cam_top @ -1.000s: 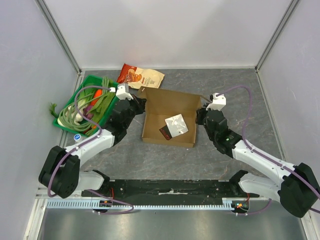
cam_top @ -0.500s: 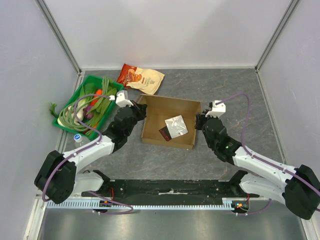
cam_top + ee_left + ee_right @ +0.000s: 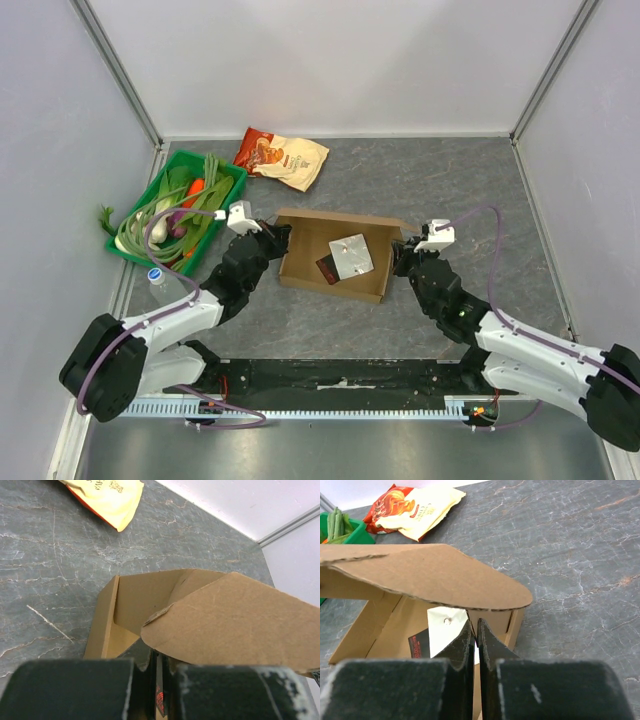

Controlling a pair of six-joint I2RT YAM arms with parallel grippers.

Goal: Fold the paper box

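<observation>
The paper box (image 3: 303,250) is brown cardboard and lies open in the middle of the table. Inside it are a white packet (image 3: 351,253) and a dark card (image 3: 328,267). My left gripper (image 3: 278,238) is shut at the box's left wall. In the left wrist view its tips (image 3: 159,655) sit just under a rounded corner of the box's lid. My right gripper (image 3: 402,255) is shut at the right wall. Its tips (image 3: 474,627) sit under the lid's other rounded corner (image 3: 430,575), with nothing between them. I cannot see whether the left tips pinch any cardboard.
A cream-and-red snack bag (image 3: 282,156) lies behind the box. A green basket (image 3: 150,258) of vegetables stands at the left, with a small capped bottle (image 3: 155,277) beside it. White walls close in the table on three sides.
Both grippers have drawn back toward the near edge. The box has hardly moved, but its lid has tilted forward with them. The lid now leans over the fingertips.
</observation>
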